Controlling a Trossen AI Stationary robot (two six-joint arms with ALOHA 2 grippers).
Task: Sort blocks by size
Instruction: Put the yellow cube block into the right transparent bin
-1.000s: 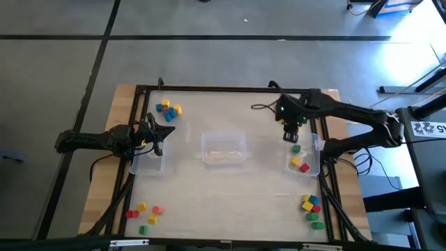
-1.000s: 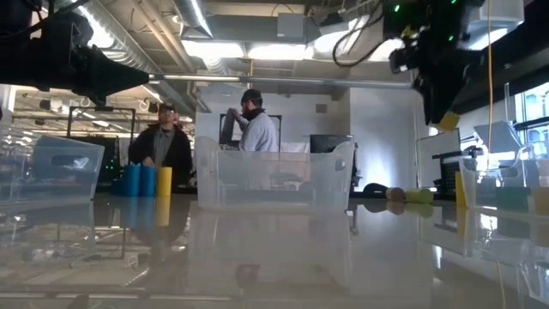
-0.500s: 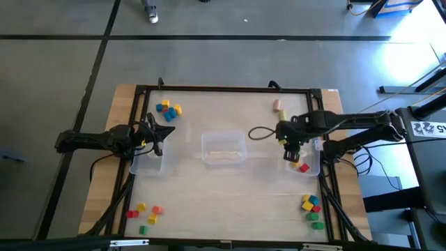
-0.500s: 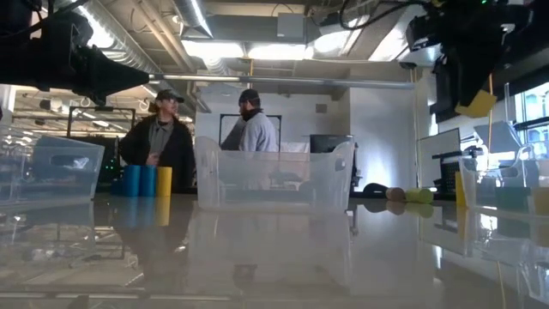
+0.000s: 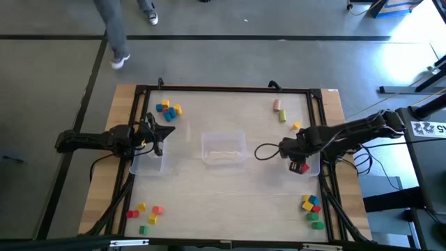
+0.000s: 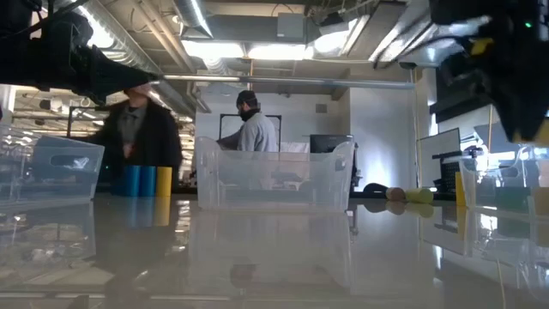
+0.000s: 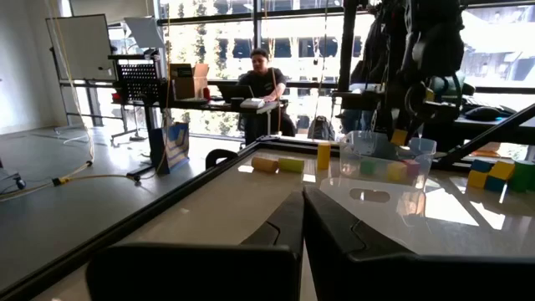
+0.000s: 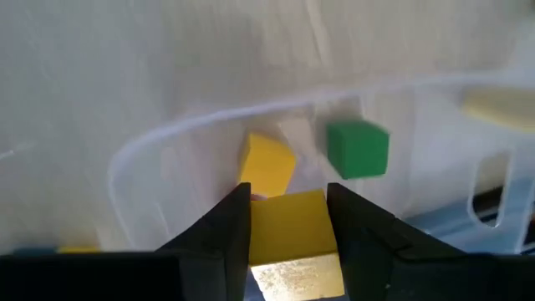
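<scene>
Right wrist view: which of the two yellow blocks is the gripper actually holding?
The larger yellow block, clamped between the right gripper's fingers. The smaller yellow block lies loose in the clear bin, beside a green block.

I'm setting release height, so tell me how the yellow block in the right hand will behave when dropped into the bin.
The yellow block looks like a flat-faced cube, so it should probably settle, not roll. It seems small and rigid between the right hand's fingers, likely light. It may bounce off the blocks already in the clear bin.
</scene>
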